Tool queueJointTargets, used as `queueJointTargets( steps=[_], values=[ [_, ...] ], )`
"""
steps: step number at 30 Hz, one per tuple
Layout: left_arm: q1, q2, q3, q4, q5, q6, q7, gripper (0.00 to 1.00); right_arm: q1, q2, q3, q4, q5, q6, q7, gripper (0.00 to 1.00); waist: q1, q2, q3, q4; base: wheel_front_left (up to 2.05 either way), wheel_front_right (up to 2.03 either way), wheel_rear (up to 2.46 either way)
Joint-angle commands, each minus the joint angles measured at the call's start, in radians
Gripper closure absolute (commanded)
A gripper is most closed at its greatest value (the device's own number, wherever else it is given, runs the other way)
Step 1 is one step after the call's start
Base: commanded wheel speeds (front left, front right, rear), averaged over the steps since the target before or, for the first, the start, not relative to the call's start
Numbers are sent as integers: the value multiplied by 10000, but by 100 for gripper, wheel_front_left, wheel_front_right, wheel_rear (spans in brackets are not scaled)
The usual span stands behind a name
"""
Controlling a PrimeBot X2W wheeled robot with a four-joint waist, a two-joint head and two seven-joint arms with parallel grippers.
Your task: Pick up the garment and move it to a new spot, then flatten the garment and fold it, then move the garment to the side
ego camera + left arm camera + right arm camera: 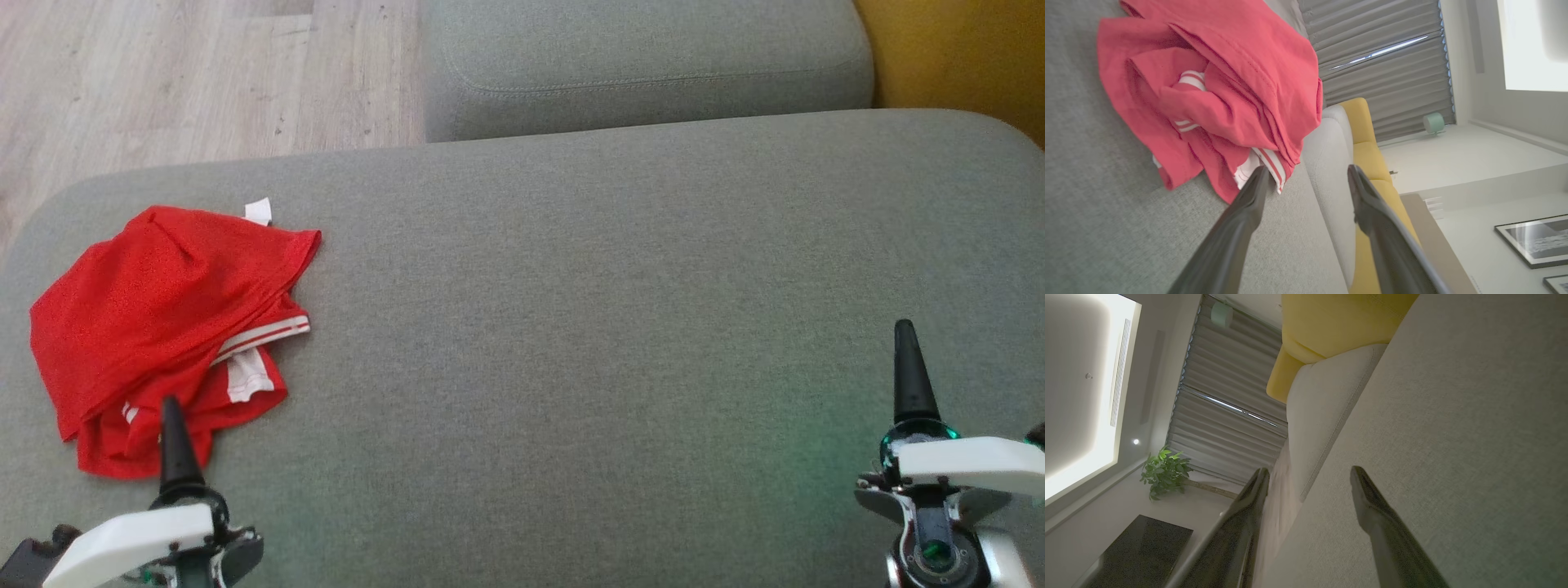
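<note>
**Item:** red fabric sports garment with white stripe trim (155,310), crumpled in a heap.

**Location:** left end of the grey woven-fabric sofa seat (571,327), close to its left edge.

**Lie:** no clean long axis. The widest reach runs from the near-left bulge to the far-right corner, and the striped hem is turned toward the near right.

**Left fingers** (1241,220): spread wide, holding nothing. You have them just on the near side of the heap, pointing far into it. In the left wrist view one fingertip sits at the white-striped hem, and you cannot tell whether it touches. Most of the cloth lies off to one side of the gap, not between the fingers.

**Right fingers** (913,376): spread wide, holding nothing, over bare seat at the near right, well apart from the garment.

**Judgement:** the pick-up is not yet begun. Your left arm is by far the nearer. The move likely turns on shifting its gap sideways toward the bulk of the cloth, so that a fold comes between the fingers.
</note>
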Motion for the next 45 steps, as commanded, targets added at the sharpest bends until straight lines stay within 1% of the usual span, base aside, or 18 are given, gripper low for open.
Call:
queueJointTargets(
  steps=[1,3,4,13,27,36,45],
  values=[
    [-424,87,-8,-533,468,139,-129,0,-541,-51,127,-520,-595,28,-139,0,0,0,8,6,0,0,0],
    [-419,89,-96,-694,842,233,-189,0,-531,-53,178,-554,-1043,29,-198,0,0,0,16,10,0,0,0],
    [-419,89,-96,-694,842,233,-189,0,-531,-53,178,-554,-1043,29,-198,0,0,0,16,10,0,0,0],
    [-448,95,-649,-1229,2567,554,-455,0,-571,-58,442,-844,-2883,35,-462,0,0,0,105,82,0,0,0],
    [-426,105,-1362,-1733,5043,783,-870,0,-555,-67,1307,-736,-5887,44,-875,0,0,0,101,2,0,0,0],
    [-396,111,-1718,-1864,6428,881,-1137,0,-598,-72,1720,-870,-7395,49,-1140,0,0,0,89,-98,0,0,0],
    [-383,127,-2150,-1681,8104,916,-1404,0,-555,-78,1900,-1007,-8737,55,-1406,0,0,0,85,-100,0,0,0]
  ],
)
